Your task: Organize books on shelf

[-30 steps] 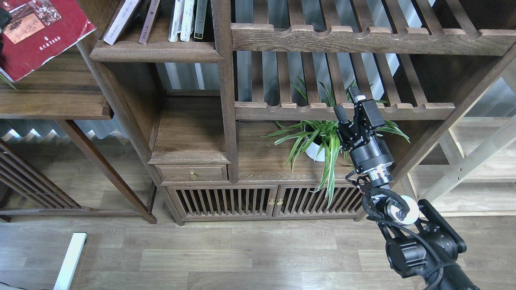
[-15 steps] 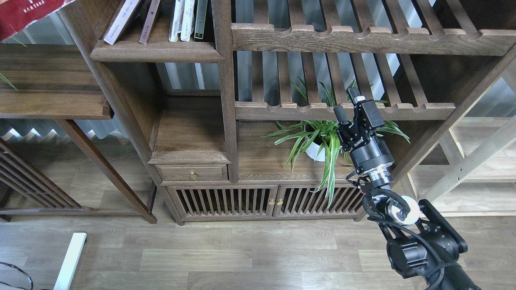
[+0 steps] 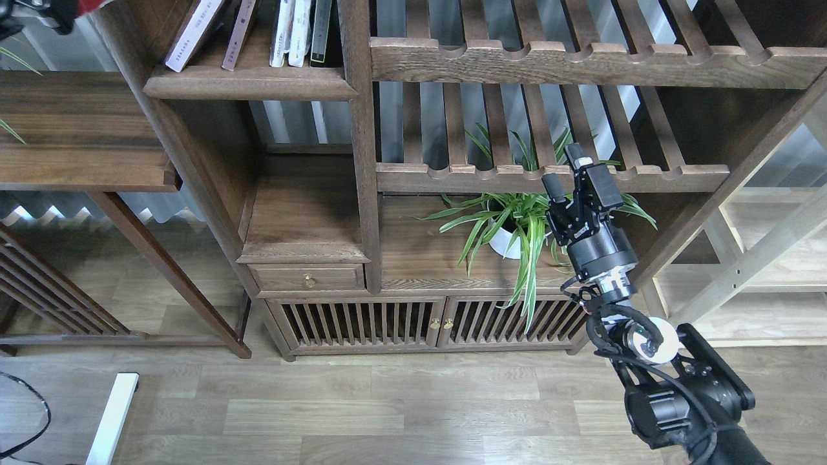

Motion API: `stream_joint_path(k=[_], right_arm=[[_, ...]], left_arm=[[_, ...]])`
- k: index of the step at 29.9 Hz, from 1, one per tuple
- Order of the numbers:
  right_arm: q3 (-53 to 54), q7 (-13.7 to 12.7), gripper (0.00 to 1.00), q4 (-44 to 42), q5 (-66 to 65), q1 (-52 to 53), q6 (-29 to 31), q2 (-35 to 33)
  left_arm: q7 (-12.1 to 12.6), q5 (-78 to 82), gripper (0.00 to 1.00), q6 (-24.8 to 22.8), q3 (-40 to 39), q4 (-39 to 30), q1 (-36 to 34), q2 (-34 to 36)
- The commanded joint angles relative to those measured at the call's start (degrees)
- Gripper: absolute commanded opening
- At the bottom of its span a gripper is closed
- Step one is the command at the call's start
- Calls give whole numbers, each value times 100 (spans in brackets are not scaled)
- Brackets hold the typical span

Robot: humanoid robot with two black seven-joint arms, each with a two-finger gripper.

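Right gripper (image 3: 563,169) hovers empty, fingers parted, before the potted plant (image 3: 510,226); left gripper is barely glimpsed at the top-left corner (grip unclear), a sliver of red book (image 3: 90,5) beside it. Other books (image 3: 284,32) lean on the shelf (image 3: 249,82). Sliding the red one in upright, spine outward, looks best.
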Motion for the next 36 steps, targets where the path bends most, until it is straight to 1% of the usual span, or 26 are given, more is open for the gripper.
stream_joint_path(k=[1,7,11,13,17,22,25,29,32,36], right_arm=[[10,1,87,0,3,-8,0,-36],[10,-8,87,9,11,-139,0,-45],[1,-8,87,9,20,-166,0,-36],[1,-8,87,9,20,-166,0,-36],[18,1,87,9,29,-157,0,-45],[36,1,87,9,29,-175,0,-80],[36,1,87,17,29,-227,0,-150],[45,1,87,17,29,-254,0,-194],[45,10,87,17,38,-254,0,-247],[36,10,87,17,38,-254,0,-247]], left_arm=[[0,255,0,1,25,51,-151,-2],[0,370,0,1,192,270,-433,7],[0,616,0,1,516,490,-801,-20],[0,643,0,215,753,621,-890,-2],[-295,678,0,620,1158,850,-995,7],[-830,801,0,998,1501,1219,-1224,7],[-972,801,0,1008,1677,1456,-1391,33],[-1112,810,0,1025,1844,1606,-1505,42],[-1279,810,0,1051,1871,1764,-1575,86],[-1402,810,0,1052,1914,1966,-1769,138]])
